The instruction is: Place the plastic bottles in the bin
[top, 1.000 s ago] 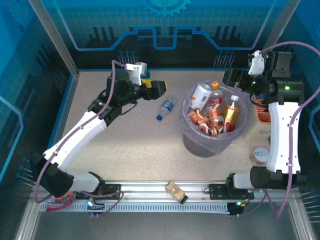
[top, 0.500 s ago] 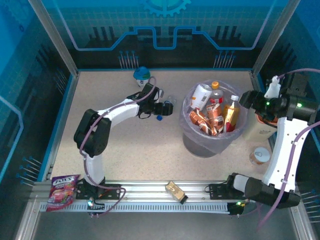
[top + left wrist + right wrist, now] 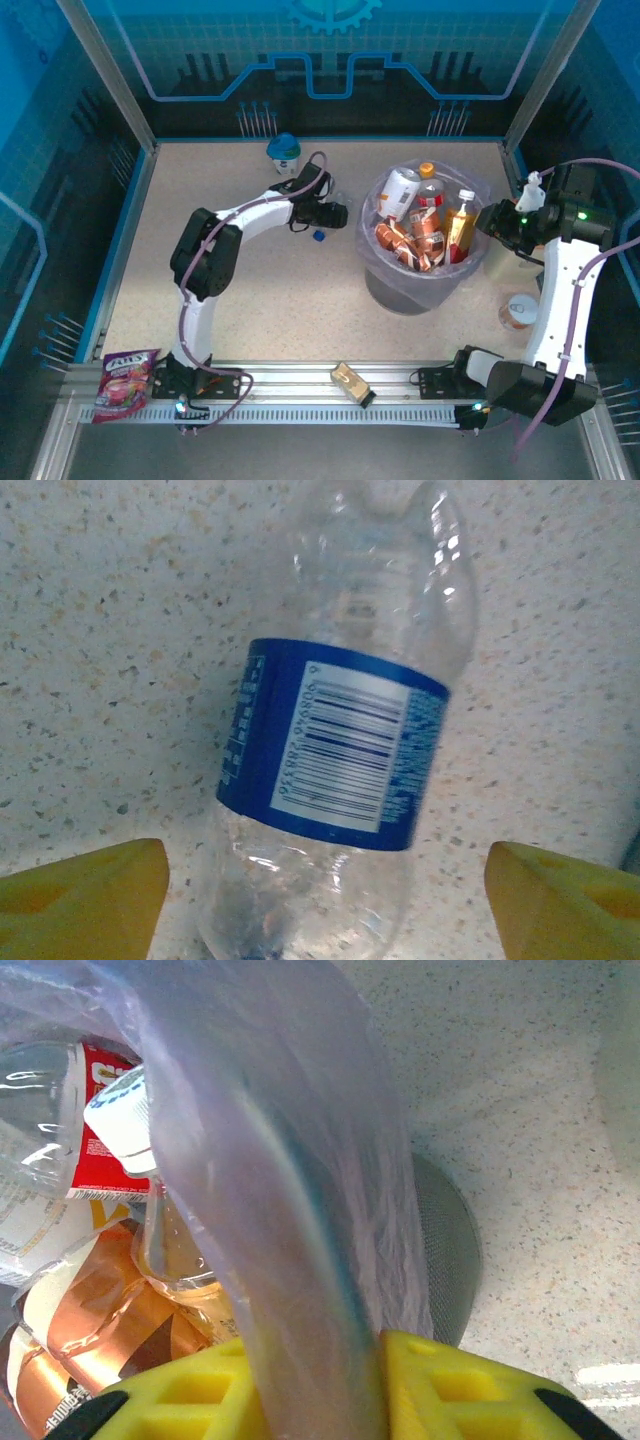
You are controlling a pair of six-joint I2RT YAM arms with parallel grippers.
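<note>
A clear plastic bottle [image 3: 330, 740] with a blue label lies on the speckled table. My open left gripper [image 3: 325, 910] hangs over its lower half, one yellow finger [image 3: 85, 895] on each side, apart from it. From above, the left gripper [image 3: 333, 213] covers most of that bottle and its blue cap [image 3: 317, 236] pokes out. The grey bin [image 3: 400, 290] with its lavender bag [image 3: 300, 1160] holds several bottles [image 3: 425, 225], red-labelled, copper and amber. My right gripper [image 3: 315, 1400] is shut on the bag-covered right rim of the bin [image 3: 445, 1250]; from above, the right gripper [image 3: 492, 228] sits at that rim.
A blue-lidded white cup [image 3: 284, 150] stands at the back, left of the bin. A red snack packet [image 3: 122, 378] and a gold-brown box [image 3: 350, 383] lie on the front rail. A small round cup [image 3: 519, 310] stands by the right arm.
The left arm has folded and its gripper has come down over the blue-labelled bottle. The right gripper has moved from behind the bin down onto its right rim.
</note>
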